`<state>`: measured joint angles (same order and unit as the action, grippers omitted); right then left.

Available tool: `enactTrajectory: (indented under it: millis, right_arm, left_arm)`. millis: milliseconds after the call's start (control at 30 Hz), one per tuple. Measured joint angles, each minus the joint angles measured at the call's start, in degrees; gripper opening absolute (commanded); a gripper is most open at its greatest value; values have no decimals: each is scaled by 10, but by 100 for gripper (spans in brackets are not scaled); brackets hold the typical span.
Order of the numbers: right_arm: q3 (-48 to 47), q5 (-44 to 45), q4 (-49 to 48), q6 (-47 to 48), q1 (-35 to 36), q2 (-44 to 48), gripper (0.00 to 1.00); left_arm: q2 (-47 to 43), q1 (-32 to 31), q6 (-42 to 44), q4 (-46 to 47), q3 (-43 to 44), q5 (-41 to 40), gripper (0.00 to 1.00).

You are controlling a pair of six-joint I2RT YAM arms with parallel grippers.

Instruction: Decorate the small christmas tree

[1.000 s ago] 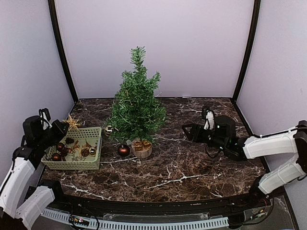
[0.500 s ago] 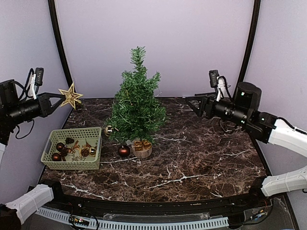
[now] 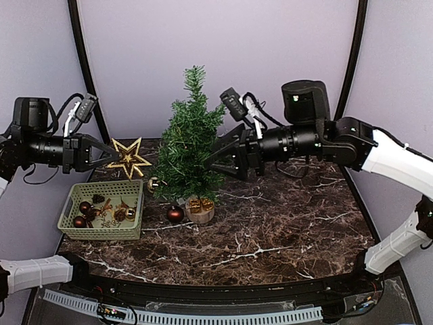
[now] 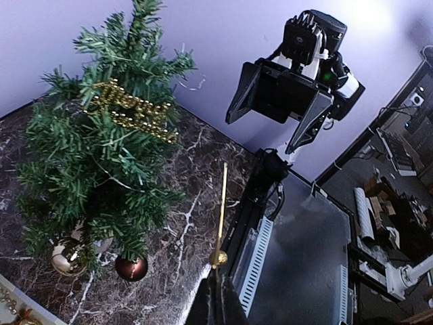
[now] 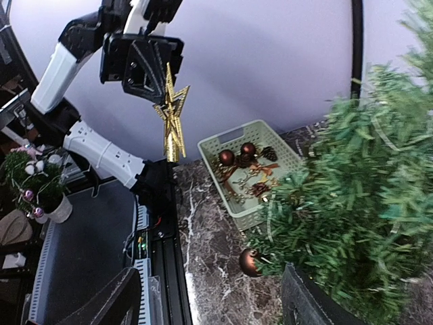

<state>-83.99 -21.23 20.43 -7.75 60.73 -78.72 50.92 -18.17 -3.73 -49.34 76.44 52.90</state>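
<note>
Left claw (image 3: 108,154), clamped on the star (image 3: 128,159) left of the tree (image 3: 191,145), must bring the star to the right claw; right claw (image 3: 213,157), jaws apart, could take it.

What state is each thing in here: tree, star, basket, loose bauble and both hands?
small christmas tree: upright, gold garland on it, top bare.
gold star: in the air left of the tree, held between two tips.
left hand: shut on the gold star.
right hand: open, empty, in the air beside the tree.
basket: on the table, ornaments inside.
brown bauble: lying on the table by the tree's base.
</note>
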Motion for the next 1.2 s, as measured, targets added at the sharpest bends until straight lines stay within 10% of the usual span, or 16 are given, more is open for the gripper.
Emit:
enactTrajectory:
  millis: [400,733,967,1067,1200]
  right_arm:
    - [-81,-89,4,5,53,-113,68]
    - [-58,-139,-31,-16,56,-113,38]
    - [-47,-151,-49,-26,57,-112,0]
    - [-31,-152,-66,-32,55,-107,0]
    - [-12,-143,-86,-35,56,-93,0]
  left_arm:
    - [120,-263,3,-3,42,-69,0]
    - [142,-275,17,5,65,-84,0]
    - [148,-275,20,12,68,-80,0]
    - [148,-278,20,12,68,-76,1]
    - [148,-282,18,27,68,-82,45]
